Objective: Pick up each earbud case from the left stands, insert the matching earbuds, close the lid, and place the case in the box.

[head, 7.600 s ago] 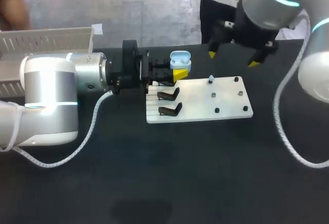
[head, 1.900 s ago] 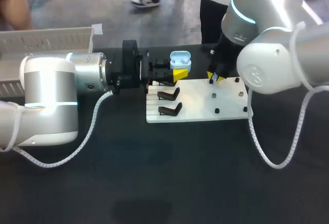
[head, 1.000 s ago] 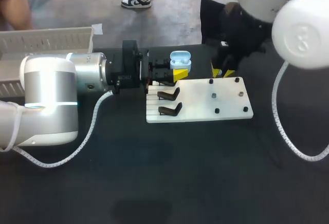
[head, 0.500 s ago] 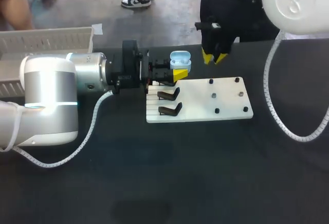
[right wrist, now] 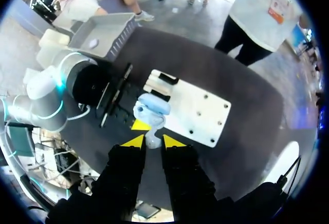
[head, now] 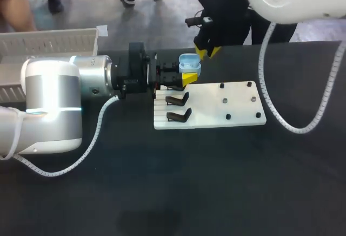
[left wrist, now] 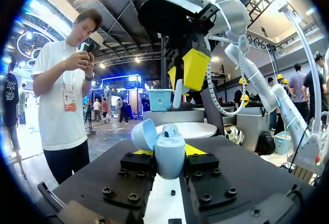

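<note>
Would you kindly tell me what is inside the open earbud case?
One earbud seems seated in the earbud case. The other socket is hidden by the rim; a second earbud is in the right gripper's fingers above.

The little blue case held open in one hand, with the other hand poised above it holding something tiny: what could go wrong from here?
1. The earbud is pinched only at the very tips of the right hand, so it might slip or twist and go into the case crooked.
2. The open lid sticks up at the case's side; the right hand could bump it on the way down and shift the case in the left hand.
</note>
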Robot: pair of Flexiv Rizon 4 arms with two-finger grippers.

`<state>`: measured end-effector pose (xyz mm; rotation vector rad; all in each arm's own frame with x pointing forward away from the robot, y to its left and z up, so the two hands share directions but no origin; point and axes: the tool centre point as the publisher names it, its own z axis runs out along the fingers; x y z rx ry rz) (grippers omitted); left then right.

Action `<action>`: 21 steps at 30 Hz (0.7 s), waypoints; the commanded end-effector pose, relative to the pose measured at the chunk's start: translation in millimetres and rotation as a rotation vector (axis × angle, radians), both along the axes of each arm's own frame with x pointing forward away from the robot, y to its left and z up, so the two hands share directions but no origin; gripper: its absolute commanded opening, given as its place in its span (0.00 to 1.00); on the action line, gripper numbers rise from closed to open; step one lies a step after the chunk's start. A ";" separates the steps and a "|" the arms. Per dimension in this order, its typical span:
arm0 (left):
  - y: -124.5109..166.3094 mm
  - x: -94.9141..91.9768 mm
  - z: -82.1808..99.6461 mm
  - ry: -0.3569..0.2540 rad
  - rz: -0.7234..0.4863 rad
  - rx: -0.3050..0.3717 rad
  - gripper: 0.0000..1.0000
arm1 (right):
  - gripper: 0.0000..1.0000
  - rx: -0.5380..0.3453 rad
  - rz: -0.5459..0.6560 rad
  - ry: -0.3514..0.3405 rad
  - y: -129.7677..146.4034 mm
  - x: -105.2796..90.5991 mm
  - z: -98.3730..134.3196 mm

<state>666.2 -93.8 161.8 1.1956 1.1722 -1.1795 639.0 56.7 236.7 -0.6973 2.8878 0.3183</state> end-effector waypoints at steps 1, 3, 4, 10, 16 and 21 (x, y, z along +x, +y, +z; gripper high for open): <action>-0.4 -1.2 -1.0 -0.004 0.006 -0.004 0.00 | 0.00 -0.014 0.014 0.019 9.5 7.7 0.0; -0.4 -1.2 -1.0 -0.004 0.006 -0.004 0.00 | 0.00 -0.014 0.017 0.022 13.2 8.5 -1.3; -0.4 -1.2 -1.0 -0.004 0.006 -0.004 0.00 | 0.00 -0.017 0.019 0.025 15.3 9.5 -2.2; -0.4 -1.2 -1.0 -0.004 0.006 -0.004 0.00 | 0.00 -0.025 0.023 0.037 23.5 12.5 -6.6; -0.4 -1.2 -1.0 -0.004 0.006 -0.004 0.00 | 0.00 -0.032 0.037 0.041 29.7 12.3 -8.4; -0.4 -1.2 -1.0 -0.004 0.006 -0.004 0.00 | 0.00 -0.038 0.039 0.040 31.1 10.8 -11.4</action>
